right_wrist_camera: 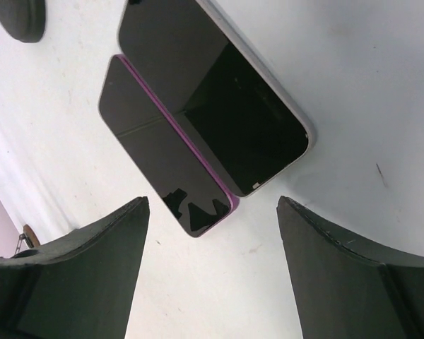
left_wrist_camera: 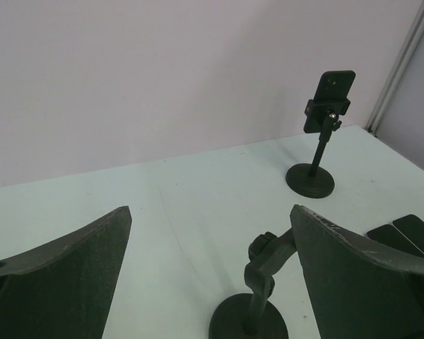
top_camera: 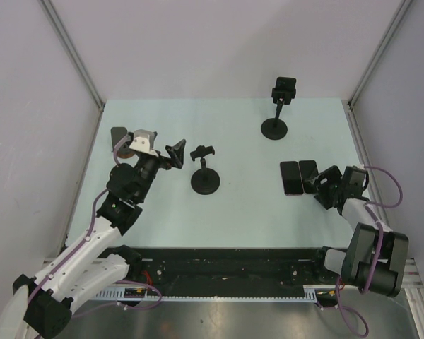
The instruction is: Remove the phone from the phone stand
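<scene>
**newb:** what step is this at?

**mod:** Reaching, I'd say. The phone (top_camera: 285,88) sits clamped upright in the far stand (top_camera: 274,128) at the back of the surface (top_camera: 233,219). The left pincer (top_camera: 177,155) is spread wide and empty beside the empty stand (top_camera: 205,176). The right pincer (top_camera: 315,183) gapes over two flat phones (top_camera: 291,177).

**newb:** next?

**mod:** Probably the left arm moves to the empty stand and closes on its holder.
</scene>
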Action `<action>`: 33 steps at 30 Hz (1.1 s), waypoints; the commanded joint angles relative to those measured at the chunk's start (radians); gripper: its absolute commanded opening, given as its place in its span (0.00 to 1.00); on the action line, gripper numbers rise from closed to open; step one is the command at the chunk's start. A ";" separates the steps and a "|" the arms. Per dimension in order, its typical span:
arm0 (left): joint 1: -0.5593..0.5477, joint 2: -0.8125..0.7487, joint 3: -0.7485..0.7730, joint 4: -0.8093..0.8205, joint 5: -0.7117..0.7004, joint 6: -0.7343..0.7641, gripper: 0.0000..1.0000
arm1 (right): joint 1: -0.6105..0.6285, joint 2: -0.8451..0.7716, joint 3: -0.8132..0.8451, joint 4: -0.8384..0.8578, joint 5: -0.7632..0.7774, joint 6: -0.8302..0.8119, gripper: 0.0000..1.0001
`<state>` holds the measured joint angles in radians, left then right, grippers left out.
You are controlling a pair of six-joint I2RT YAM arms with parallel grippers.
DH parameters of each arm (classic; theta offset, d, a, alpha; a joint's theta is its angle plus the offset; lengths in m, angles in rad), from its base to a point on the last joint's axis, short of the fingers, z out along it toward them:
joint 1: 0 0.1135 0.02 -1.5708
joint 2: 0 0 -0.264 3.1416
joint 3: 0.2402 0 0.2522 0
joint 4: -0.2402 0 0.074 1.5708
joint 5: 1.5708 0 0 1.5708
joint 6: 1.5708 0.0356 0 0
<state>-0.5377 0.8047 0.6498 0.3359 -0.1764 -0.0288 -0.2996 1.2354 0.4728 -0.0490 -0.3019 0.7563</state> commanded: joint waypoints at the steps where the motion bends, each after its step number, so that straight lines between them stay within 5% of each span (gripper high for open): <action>1: -0.007 0.025 0.005 0.045 0.035 -0.029 1.00 | 0.019 -0.131 0.058 -0.109 0.052 -0.066 0.79; 6: -0.007 0.080 0.053 -0.018 0.006 -0.146 1.00 | 0.065 -0.218 0.139 -0.169 0.130 -0.147 0.81; 17: -0.053 0.211 0.257 -0.512 0.071 -0.496 0.94 | 0.250 -0.255 0.282 -0.187 0.300 -0.305 0.87; 26: -0.120 0.332 0.307 -0.646 -0.078 -0.553 0.85 | 0.438 -0.235 0.313 -0.153 0.415 -0.440 0.89; 33: -0.120 0.353 0.346 -0.652 -0.136 -0.507 0.70 | 0.490 -0.231 0.309 -0.152 0.423 -0.446 0.89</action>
<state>-0.6552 1.1580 0.9276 -0.3161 -0.2592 -0.5407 0.1795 1.0069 0.7429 -0.2260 0.0765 0.3382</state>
